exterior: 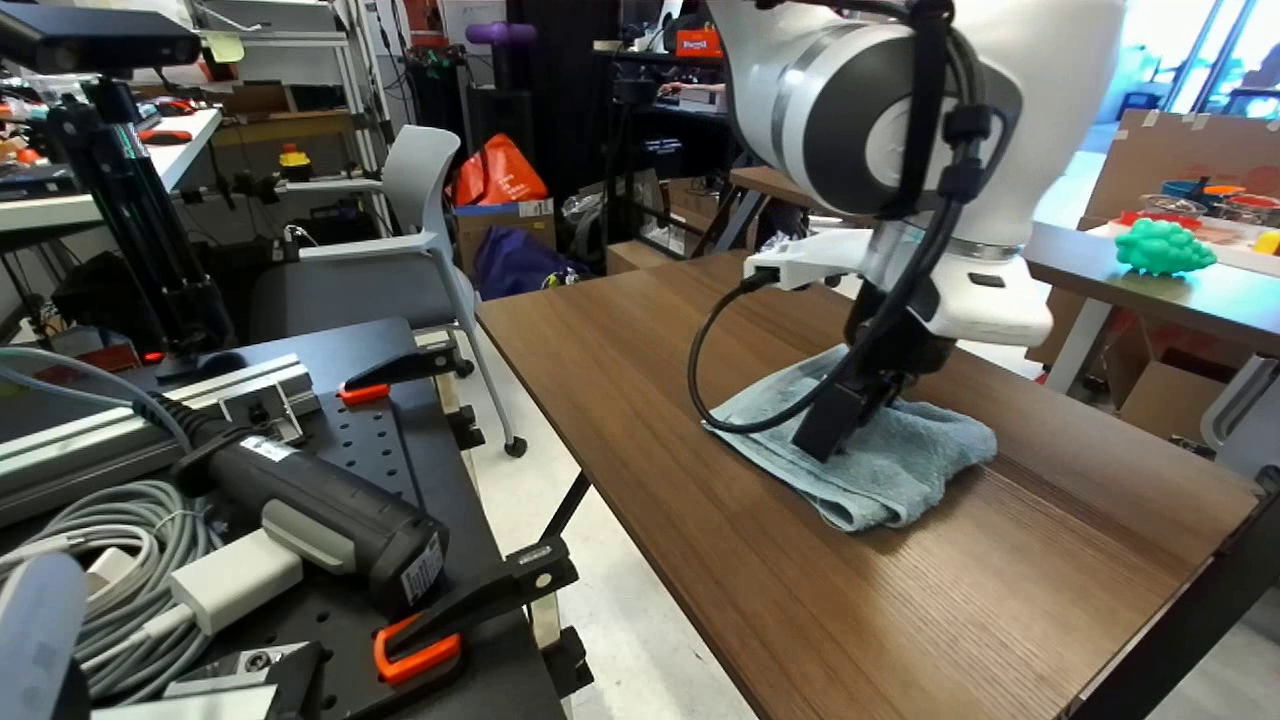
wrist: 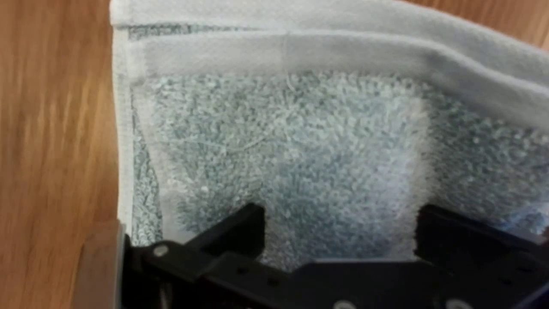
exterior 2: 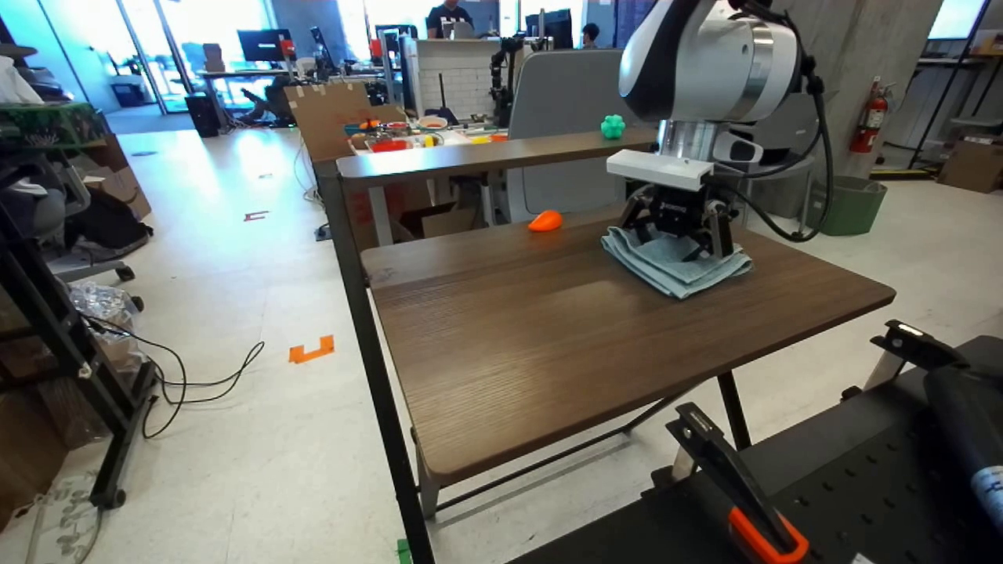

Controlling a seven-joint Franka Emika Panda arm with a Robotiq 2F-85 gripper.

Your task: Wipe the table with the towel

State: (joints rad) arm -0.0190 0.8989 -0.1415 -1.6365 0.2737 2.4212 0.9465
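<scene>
The table has a dark brown wood-grain top; it also shows in an exterior view and at the left of the wrist view. The towel, a folded blue-grey cloth, lies rumpled on the tabletop; it shows in an exterior view and fills most of the wrist view. My gripper points down onto the towel, and its fingertips touch the cloth. In the wrist view the gripper is open, its two black fingers wide apart with towel surface between them.
A small orange object lies on the table's far side. A black bench with clamps stands alongside the table across a narrow gap. A black post rises at the table's end. A grey chair stands near the bench.
</scene>
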